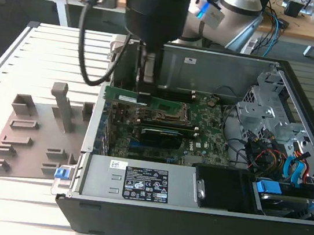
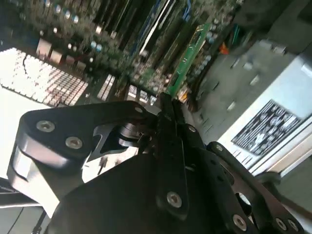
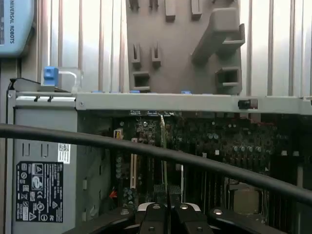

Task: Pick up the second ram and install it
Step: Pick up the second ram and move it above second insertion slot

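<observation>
Slatted metal worktop (image 1: 44, 49) carries the open case (image 1: 188, 230); inside, above the motherboard (image 1: 204, 137), my claw (image 1: 143, 92) is clamped on the 2nd ram (image 1: 119, 96). I judge it needs squaring to its slot, then even pressure.

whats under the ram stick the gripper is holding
The second ram, clamped in the gripper, sits above the motherboard inside the open computer case. The spot directly beneath it is hidden by the stick and gripper.
</observation>
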{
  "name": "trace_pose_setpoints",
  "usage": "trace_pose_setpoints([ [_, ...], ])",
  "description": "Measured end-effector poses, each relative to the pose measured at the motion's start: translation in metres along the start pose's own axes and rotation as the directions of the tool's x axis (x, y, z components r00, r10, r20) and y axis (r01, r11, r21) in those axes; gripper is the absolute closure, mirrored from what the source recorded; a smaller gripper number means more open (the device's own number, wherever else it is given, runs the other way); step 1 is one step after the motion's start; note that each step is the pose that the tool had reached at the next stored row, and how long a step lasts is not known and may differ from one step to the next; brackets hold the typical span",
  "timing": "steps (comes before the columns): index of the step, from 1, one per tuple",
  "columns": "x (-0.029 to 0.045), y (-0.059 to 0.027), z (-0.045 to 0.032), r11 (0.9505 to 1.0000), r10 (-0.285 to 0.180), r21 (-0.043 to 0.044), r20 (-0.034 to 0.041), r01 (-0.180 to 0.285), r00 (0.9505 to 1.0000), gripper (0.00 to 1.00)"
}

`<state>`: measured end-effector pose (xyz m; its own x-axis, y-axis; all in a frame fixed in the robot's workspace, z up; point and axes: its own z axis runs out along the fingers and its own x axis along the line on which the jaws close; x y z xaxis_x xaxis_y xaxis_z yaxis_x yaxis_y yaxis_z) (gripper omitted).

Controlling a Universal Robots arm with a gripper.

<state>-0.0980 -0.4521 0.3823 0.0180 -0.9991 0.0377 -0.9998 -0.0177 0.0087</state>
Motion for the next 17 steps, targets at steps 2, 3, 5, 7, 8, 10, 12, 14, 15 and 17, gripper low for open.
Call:
trace_pose_setpoints([
  [2,-0.0018,-0.0228,0.0025,1.0000,0.000,-0.0033,-0.0001,0.000,1.0000,0.87],
  [3,-0.0027,-0.0310,0.0034,1.0000,0.000,-0.0047,0.0001,0.000,1.0000,0.87],
  [5,-0.0043,-0.0476,0.0049,1.0000,0.000,-0.0086,0.0001,0.000,1.0000,0.87],
  [7,-0.0067,-0.0586,0.0081,0.9999,0.000,-0.0132,0.0003,0.000,1.0000,0.87],
  [8,-0.0080,-0.0598,0.0092,0.9999,0.000,-0.0132,0.0038,0.000,1.0000,0.87],
  [10,-0.0099,-0.0613,0.0105,0.9999,0.000,-0.0128,0.0240,0.000,0.9997,0.87],
  [12,-0.0114,-0.0680,0.0126,0.9999,0.001,-0.0128,0.0455,0.000,0.9990,0.87],
  [14,-0.0171,-0.0776,0.0161,0.9999,0.001,-0.0146,0.0465,0.000,0.9989,0.87],
  [15,-0.0206,-0.0857,0.0171,0.9999,0.001,-0.0166,0.0466,0.000,0.9989,0.87],
  [17,-0.0243,-0.0950,0.0176,0.9998,0.001,-0.0180,0.0464,0.000,0.9989,0.87],
])
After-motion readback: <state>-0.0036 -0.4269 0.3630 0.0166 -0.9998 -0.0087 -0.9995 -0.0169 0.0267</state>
